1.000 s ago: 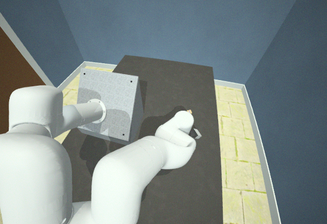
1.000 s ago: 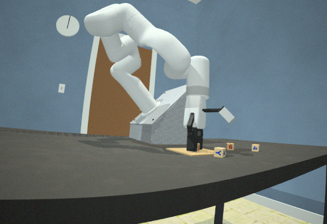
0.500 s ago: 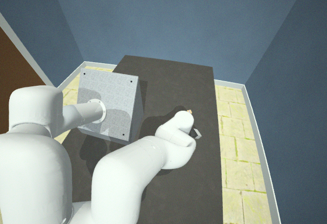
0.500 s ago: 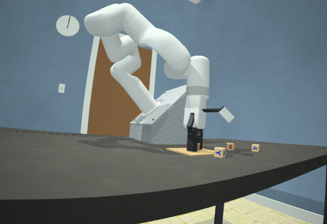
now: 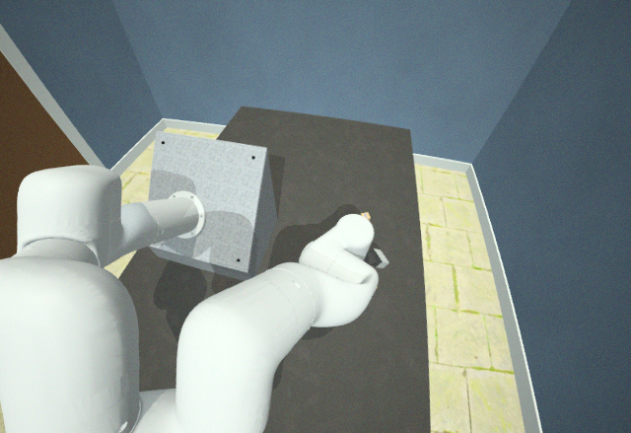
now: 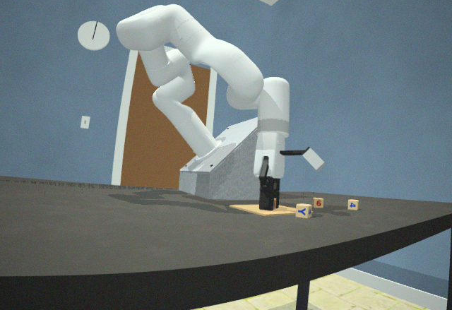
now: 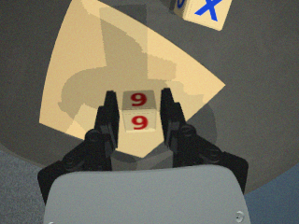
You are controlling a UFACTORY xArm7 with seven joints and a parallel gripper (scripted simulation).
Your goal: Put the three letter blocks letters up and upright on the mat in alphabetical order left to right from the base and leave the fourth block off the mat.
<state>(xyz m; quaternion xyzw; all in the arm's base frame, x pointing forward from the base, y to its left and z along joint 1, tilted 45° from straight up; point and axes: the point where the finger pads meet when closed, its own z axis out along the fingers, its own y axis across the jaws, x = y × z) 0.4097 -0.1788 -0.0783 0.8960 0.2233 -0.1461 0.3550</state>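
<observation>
My gripper (image 6: 272, 207) (image 7: 138, 102) is open, low over the mat, one finger on each side of a wooden block (image 6: 275, 203) (image 7: 139, 122). Gaps show between block and fingers in the wrist view. This block sits on the tan mat (image 6: 248, 209) (image 7: 79, 42); its top and one side each show a red 9-like mark. A block with a blue X on top (image 7: 207, 8) lies off the mat in the wrist view. In the exterior view, blocks show a blue Y (image 6: 304, 210), a red 6 (image 6: 318, 203) and a blue 4 (image 6: 352, 205) on their sides; their tops are unclear.
The Y-sided block stands close by the mat's near right corner. The other two stand farther right on the dark table (image 5: 351, 174) (image 6: 145, 241). The grey robot base (image 5: 219, 179) (image 6: 226, 175) stands behind the mat. The arm hides the mat in the top view.
</observation>
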